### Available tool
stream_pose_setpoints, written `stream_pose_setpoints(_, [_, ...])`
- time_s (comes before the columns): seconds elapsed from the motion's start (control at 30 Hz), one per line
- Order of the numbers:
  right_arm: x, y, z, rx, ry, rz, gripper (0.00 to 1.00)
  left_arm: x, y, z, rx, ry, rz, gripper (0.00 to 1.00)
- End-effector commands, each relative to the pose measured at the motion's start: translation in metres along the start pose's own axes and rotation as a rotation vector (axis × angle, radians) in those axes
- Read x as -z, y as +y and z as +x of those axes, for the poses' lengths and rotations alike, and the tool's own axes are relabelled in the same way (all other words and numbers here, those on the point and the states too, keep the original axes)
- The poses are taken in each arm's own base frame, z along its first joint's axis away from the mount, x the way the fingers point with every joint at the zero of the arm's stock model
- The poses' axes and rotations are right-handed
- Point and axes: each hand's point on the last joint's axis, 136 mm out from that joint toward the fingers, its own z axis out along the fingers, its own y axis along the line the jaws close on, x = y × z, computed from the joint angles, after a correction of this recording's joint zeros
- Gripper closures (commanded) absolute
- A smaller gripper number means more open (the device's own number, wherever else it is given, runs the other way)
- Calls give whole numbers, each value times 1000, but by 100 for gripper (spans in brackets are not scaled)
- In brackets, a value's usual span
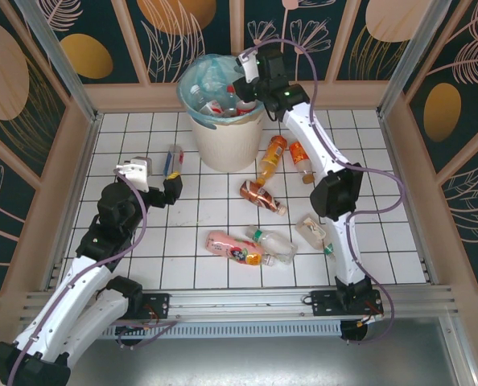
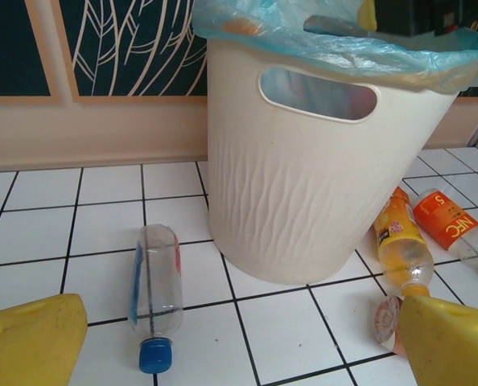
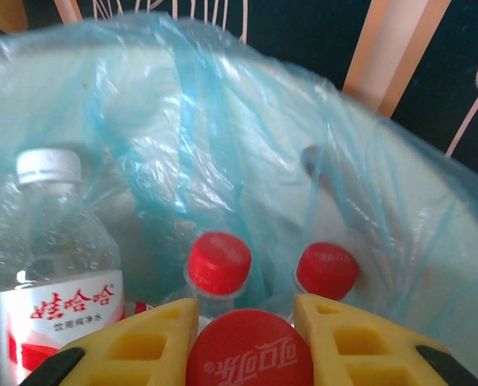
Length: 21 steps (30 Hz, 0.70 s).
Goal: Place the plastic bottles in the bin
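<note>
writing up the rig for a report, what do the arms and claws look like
Both arms are white tubular links with black joints: left arm, right arm. A thin purple cable loops along each. The left claw and right claw have chunky yellow fingers; the right claw's fingers show rectangular cut-out pockets.

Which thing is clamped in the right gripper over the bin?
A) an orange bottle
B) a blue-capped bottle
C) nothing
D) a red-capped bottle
D: in the right wrist view the right gripper is shut from both sides on a red-capped bottle, held above the teal-lined bin.
</note>
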Motion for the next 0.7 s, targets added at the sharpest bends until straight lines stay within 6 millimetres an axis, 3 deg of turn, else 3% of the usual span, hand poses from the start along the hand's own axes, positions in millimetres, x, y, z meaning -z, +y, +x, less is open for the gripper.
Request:
stream_pose_setpoints(0.0, [-22, 0, 57, 33, 170, 0, 94, 0, 1, -3, 4, -26, -4, 1])
stream_pose_setpoints(0.13, [-28, 6, 66, 41, 189, -19, 89, -1, 1, -2, 2, -23, -4, 1])
stream_pose_setpoints(0.27, [-22, 13, 50, 47, 156, -26, 78, -2, 1, -2, 0, -20, -5, 2])
stream_pose_setpoints(0.37, [-4, 21, 16, 51, 82, -25, 53, -2, 2, -4, -4, -23, -11, 1])
stream_pose_setpoints(0.47, [29, 27, -34, 57, -42, -3, 36, 1, 4, -13, -7, -36, -29, 2])
stream_pose_setpoints(0.57, [74, 25, -83, 33, -180, 2, 30, 6, 3, -27, -18, -48, -37, 2])
stream_pose_setpoints(0.67, [122, 44, -123, 0, -295, -67, 30, 12, 2, -39, -34, -38, -37, 1])
